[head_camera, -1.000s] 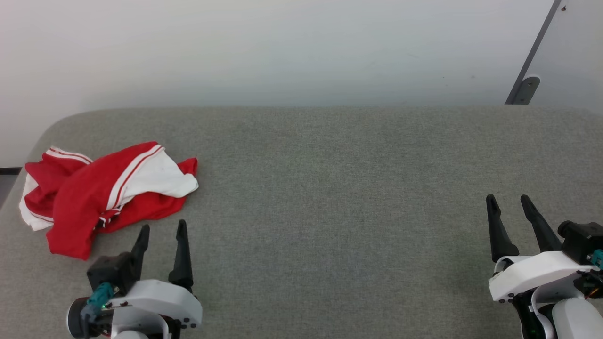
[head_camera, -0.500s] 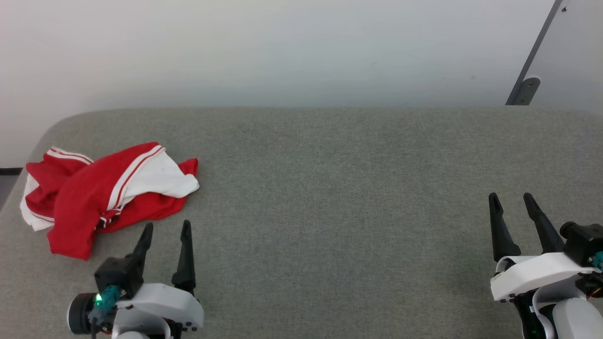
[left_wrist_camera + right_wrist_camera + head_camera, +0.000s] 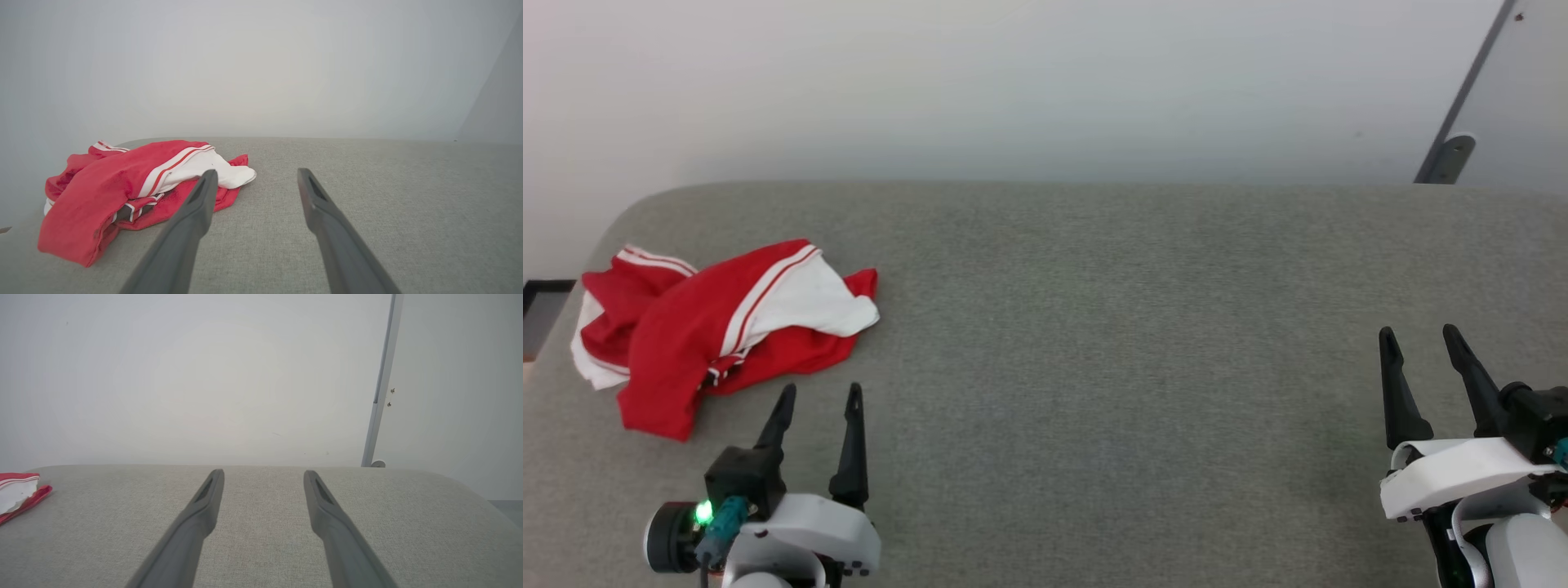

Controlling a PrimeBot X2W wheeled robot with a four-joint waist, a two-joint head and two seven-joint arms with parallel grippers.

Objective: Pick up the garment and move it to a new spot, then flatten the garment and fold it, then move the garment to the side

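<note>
The garment [image 3: 715,331] lies crumpled at the far left of the grey cloth-covered table [image 3: 1094,327], red with a white sleeve and striped trim on top. My left gripper [image 3: 819,396] hovers open just in front and right of it, nothing between its fingers. The left wrist view has the garment [image 3: 122,192] left of my open left gripper [image 3: 255,174], the left fingertip overlapping its white sleeve in the picture. At the lower right my right gripper [image 3: 1419,336] stands open and empty. In the right wrist view, a corner of the garment [image 3: 18,494] peeks in at the left edge, far from the open right gripper [image 3: 263,474].
A pale wall rises behind the table. A grey door-frame post [image 3: 1462,106] with a round foot stands at the back right. The table's rounded left corner lies just beyond the garment. Bare grey cloth stretches between the two grippers.
The whole head view has shifted slightly right, so the camera moved. My left gripper has not moved relative to the garment. The garment lies unchanged.
</note>
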